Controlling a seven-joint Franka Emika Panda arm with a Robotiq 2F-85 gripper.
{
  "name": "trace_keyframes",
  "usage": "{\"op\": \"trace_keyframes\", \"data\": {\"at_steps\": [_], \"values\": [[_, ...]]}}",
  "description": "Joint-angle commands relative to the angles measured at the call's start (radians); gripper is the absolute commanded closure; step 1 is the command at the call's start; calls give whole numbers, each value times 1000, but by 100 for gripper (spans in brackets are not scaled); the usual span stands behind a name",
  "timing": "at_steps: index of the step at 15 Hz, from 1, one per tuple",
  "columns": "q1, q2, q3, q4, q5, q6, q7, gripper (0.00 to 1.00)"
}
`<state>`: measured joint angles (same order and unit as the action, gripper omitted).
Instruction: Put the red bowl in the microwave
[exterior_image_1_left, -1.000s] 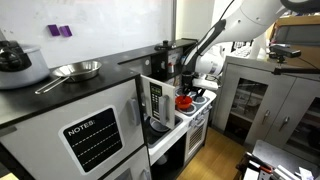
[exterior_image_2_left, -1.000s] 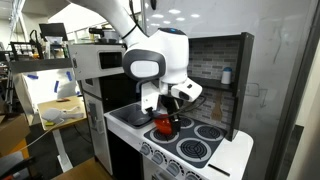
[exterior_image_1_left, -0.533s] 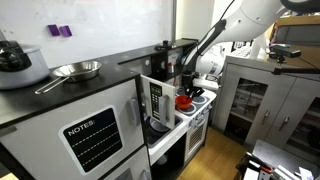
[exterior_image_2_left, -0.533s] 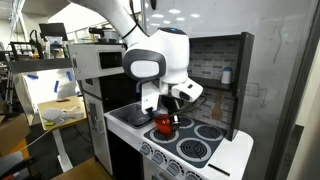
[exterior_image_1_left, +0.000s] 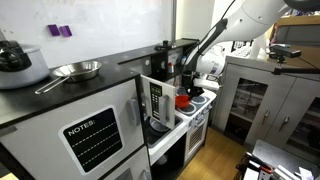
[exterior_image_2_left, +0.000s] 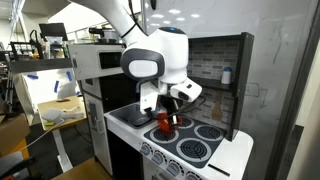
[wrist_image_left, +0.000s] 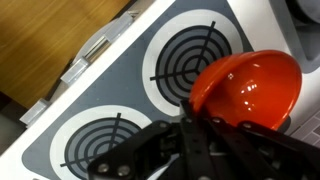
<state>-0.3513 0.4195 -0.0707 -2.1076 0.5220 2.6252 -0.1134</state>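
Round red bowl (wrist_image_left: 245, 88), mouth up on stove (wrist_image_left: 110, 140), rim pinched between jaws

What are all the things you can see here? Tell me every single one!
red bowl: one, bright red, on the toy stove
burners: two in the wrist view, black rings on pale circles, stove top
microwave: one, white door with grey handle, beside the stove
steel pan: one, silver, on the dark countertop
NOTES cabinet: one, white, under that countertop
robot arm: one, white, above the stove
gripper: one, black, shut on the red bowl's rim
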Motion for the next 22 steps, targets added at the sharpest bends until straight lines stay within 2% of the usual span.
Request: {"op": "trace_keyframes", "data": {"at_steps": [1,13,22], "values": [[-11,-67,18,-66,19,8,-36,98],[81,-390,-25,-388,4,19,-15,98],[149,-579,-68,-517,-28,-1,107,98]]}}
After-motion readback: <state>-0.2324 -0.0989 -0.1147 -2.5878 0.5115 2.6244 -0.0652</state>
